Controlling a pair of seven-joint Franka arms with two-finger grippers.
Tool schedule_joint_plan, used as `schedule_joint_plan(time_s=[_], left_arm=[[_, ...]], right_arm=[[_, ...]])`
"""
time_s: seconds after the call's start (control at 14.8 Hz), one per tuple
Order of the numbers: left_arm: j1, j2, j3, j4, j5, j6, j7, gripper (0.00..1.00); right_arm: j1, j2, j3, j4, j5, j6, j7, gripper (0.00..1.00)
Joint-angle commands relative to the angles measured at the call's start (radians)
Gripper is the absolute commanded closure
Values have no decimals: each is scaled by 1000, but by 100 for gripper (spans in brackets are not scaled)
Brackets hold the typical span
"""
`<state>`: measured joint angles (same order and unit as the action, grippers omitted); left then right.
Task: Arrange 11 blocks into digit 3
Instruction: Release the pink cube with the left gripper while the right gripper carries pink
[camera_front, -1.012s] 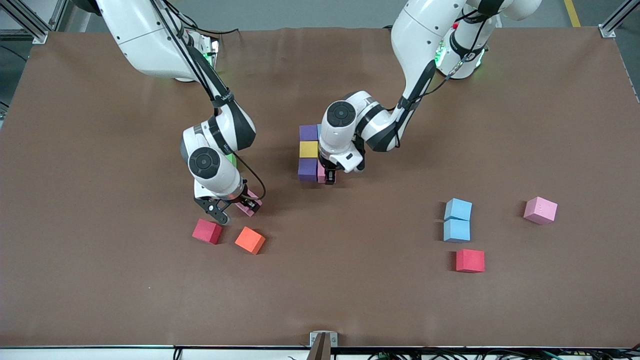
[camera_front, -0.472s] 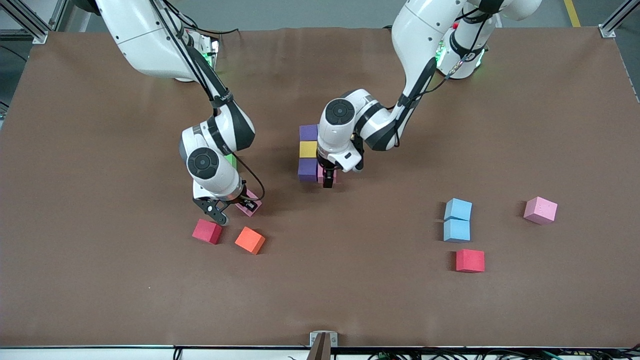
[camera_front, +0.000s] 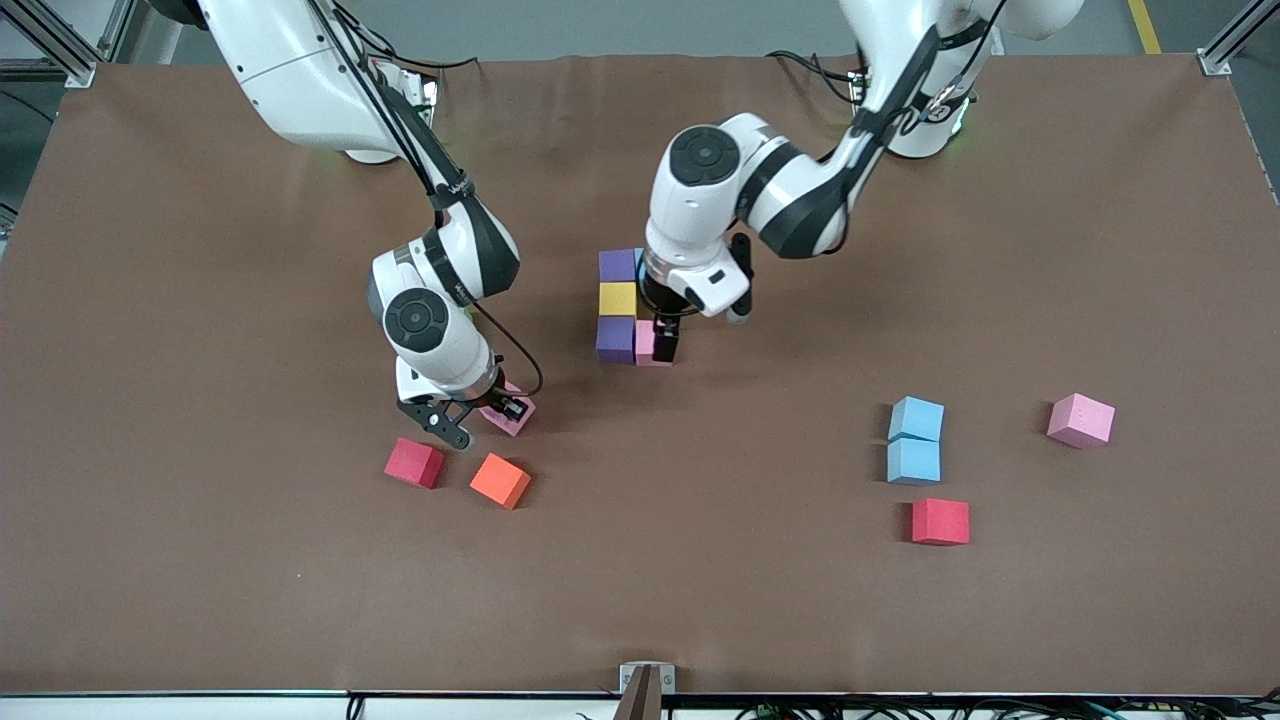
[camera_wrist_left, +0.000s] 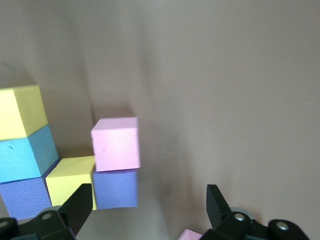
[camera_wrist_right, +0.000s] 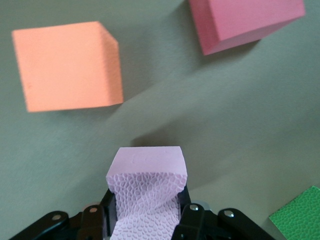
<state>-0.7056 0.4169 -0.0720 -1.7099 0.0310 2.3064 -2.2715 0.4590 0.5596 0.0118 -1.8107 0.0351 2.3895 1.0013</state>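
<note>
The digit 3 stands partly built at the table's middle: a purple block (camera_front: 618, 265), a yellow block (camera_front: 618, 298) and a purple block (camera_front: 615, 338) in a column, with a pink block (camera_front: 648, 345) touching the last. In the left wrist view a light blue block (camera_wrist_left: 25, 152) and a yellow block (camera_wrist_left: 20, 110) branch off the other end. My left gripper (camera_front: 662, 340) hangs open over the pink block (camera_wrist_left: 116, 142), holding nothing. My right gripper (camera_front: 485, 418) is shut on another pink block (camera_wrist_right: 147, 190), low at the table beside a red block (camera_front: 414, 462).
An orange cube (camera_front: 500, 480) lies beside that red block, and a green cube (camera_wrist_right: 297, 215) sits close to the right hand. Toward the left arm's end lie two touching light blue blocks (camera_front: 915, 440), a red block (camera_front: 940, 521) and a pink block (camera_front: 1080, 420).
My left gripper let go of the pink block at the figure, opened wide and rose. My right gripper closed on its pink block and shifted slightly toward the table's middle.
</note>
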Motion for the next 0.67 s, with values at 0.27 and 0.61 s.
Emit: schedule_joint_plan(time_s=[0.27, 0.61], left_arm=[[196, -30, 1, 157, 23, -226, 346, 0], [366, -26, 0, 207, 21, -254, 631, 0]], right_arm=[[38, 8, -1, 69, -1, -15, -243, 100], [67, 78, -1, 249, -14, -182, -417, 100]])
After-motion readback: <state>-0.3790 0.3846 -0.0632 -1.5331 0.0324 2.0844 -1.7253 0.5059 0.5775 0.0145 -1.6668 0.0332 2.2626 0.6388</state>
